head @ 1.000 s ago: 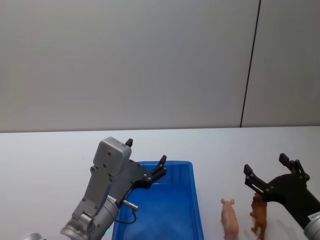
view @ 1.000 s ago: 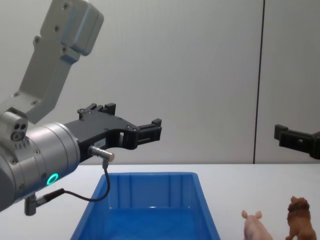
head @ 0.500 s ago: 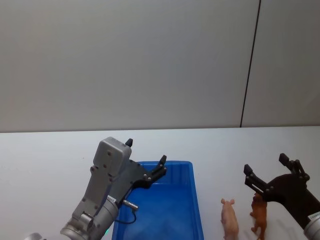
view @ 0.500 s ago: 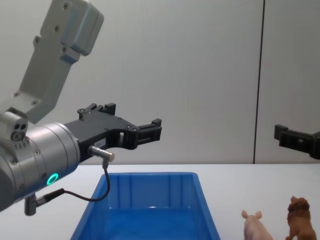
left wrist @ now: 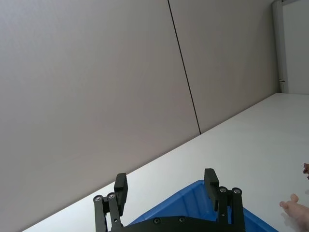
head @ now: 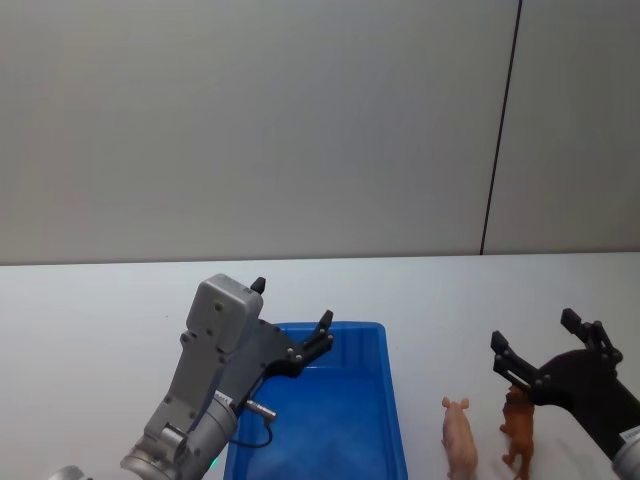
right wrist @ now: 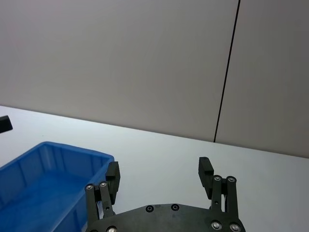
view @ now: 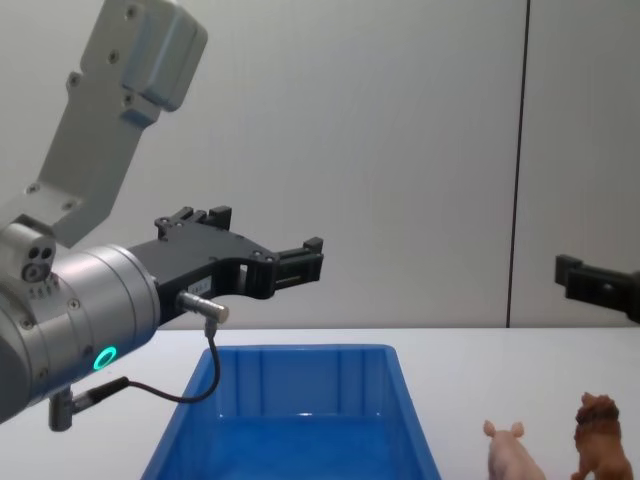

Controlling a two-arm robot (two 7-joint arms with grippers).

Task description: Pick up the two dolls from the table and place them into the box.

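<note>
Right gripper (head: 533,332), jaws spread, hangs above the lion (head: 518,432); a skewed descent could topple the neighbouring pig (head: 460,440). Left gripper (head: 292,303), jaws spread, hovers over the blue bin (head: 393,400).

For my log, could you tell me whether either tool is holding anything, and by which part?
Nothing is held: the left tool and right tool are open and empty; pig and lion stand on the table.

Plain grey panelled wall (head: 250,130) behind, matte, evenly lit; thin dark vertical seam (head: 501,130) right of centre; wall base meets white bench (head: 100,300) in straight line
</note>
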